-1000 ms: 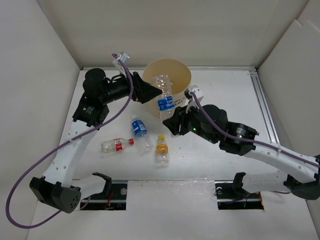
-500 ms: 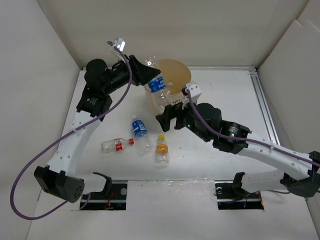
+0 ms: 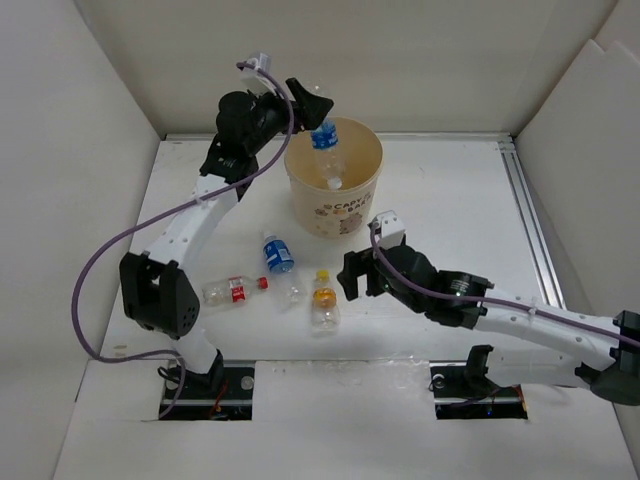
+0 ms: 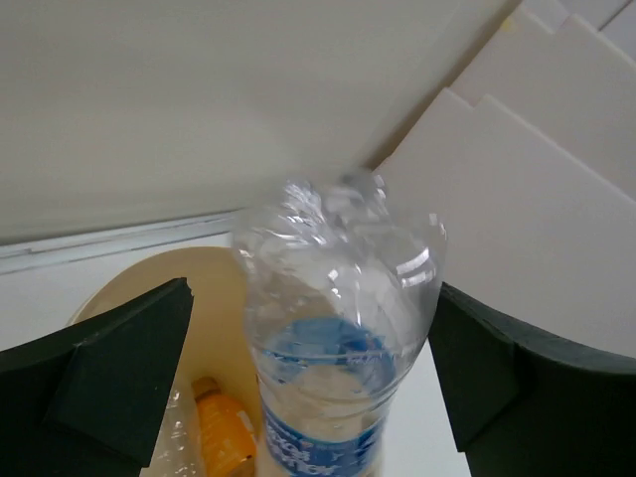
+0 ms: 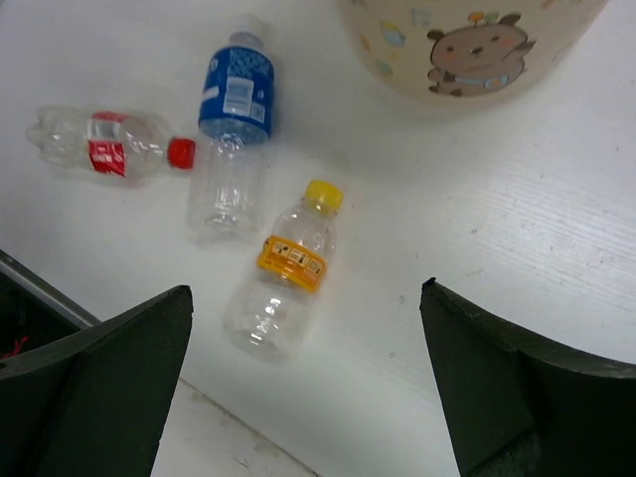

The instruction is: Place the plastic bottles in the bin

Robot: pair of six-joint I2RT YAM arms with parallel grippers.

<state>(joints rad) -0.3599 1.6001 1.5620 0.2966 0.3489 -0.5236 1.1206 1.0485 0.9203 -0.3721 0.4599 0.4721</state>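
Crumpled bottle (image 4: 338, 328): clear, glossy thin plastic, creased and glinting, with a smooth blue printed label. Bin (image 5: 467, 50): matt tan paper, printed outside, plain inside. Yellow-capped bottle (image 5: 283, 278) and red-labelled bottle (image 5: 99, 146): clear shiny plastic with smooth opaque caps. Table (image 5: 517, 229): matt white, faintly streaked, possibly painted wood. Enclosure walls (image 3: 100, 100): flat matt white board.

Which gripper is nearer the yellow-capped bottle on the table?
Right. The right gripper hovers open close beside the yellow-capped bottle, well above the table. The left gripper is far back, raised above the bin, a blue-labelled bottle between its fingers.
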